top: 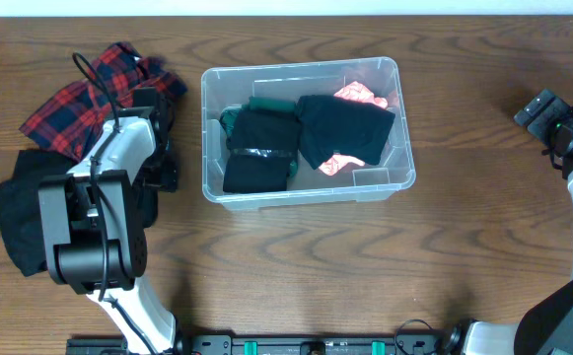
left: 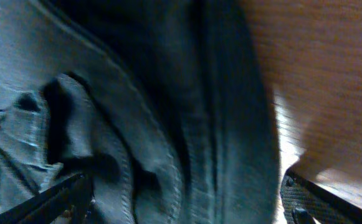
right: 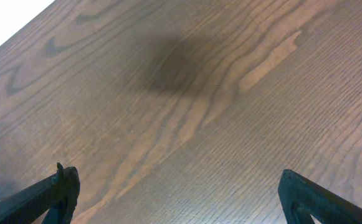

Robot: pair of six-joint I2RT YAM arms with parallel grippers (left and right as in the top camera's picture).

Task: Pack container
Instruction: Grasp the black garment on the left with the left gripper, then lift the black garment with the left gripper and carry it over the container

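gaping left fingers point(left: 51, 199) over dark garment point(left: 168, 93)

Wooden table point(top: 296, 256) (dark grain)

- You have no text, brand, number or sign to read in any of the three views.
- The container point(top: 306, 194) shows you no legible lettering; dark clothes point(top: 343, 128) cover most of its floor.
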